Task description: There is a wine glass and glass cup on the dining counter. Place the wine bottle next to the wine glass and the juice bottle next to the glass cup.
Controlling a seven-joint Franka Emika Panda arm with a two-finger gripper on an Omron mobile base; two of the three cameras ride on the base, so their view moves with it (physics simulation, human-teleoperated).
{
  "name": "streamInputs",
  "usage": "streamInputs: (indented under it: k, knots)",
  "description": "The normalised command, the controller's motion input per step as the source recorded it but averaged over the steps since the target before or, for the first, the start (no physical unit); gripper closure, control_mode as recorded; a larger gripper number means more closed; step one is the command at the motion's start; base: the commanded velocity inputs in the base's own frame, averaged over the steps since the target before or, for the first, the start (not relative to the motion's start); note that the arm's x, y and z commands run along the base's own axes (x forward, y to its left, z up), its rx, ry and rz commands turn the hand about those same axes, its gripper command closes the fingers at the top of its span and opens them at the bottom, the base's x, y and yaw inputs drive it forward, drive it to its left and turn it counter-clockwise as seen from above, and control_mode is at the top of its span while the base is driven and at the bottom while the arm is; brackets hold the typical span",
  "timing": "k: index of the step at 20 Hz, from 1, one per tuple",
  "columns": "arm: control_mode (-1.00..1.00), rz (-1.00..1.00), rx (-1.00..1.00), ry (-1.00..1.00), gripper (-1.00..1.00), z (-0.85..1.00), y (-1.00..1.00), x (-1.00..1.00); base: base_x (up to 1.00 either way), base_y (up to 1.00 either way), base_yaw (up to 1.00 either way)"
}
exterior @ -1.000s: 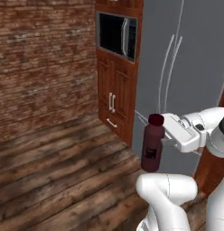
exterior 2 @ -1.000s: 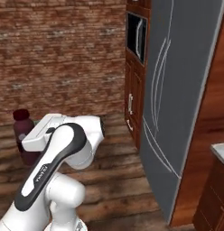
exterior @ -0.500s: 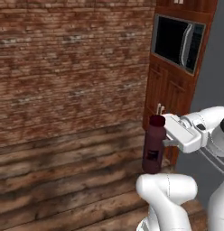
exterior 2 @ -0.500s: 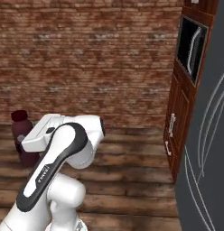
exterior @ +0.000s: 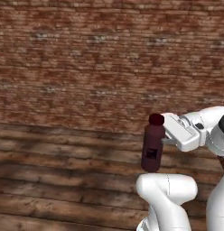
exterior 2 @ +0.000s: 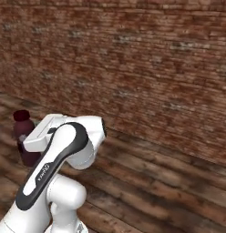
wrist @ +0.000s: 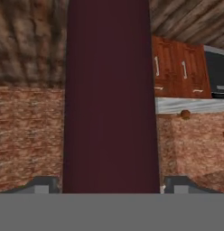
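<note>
Gripping the juice bottle (exterior: 153, 143) from the side, the gripper (exterior: 164, 137) held it upright in the air, well above the wooden plank floor (exterior: 55, 180). Its two fingertips (wrist: 41, 184) sat closed against either side of the maroon body, which ran up the middle of the hand view. The dark red cap stood just above the hand. Beyond it rose a red brick wall (exterior: 95, 63).
</note>
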Motion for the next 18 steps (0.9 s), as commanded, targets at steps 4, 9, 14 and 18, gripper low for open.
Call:
streamInputs:
  k: [4, 9, 14, 18]
  knots:
    - [1.00, 0.00, 0.00, 0.00, 1.00, 0.00, 0.00, 0.00, 0.66, 0.01, 0.78]
    - [1.00, 0.00, 0.00, 0.00, 1.00, 0.00, 0.00, 0.00, 0.81, 0.00, 0.76]
    - [1.00, 0.00, 0.00, 0.00, 1.00, 0.00, 0.00, 0.00, 0.80, 0.00, 0.74]
    - [1.00, 0.00, 0.00, 0.00, 1.00, 0.00, 0.00, 0.00, 0.69, 0.00, 0.69]
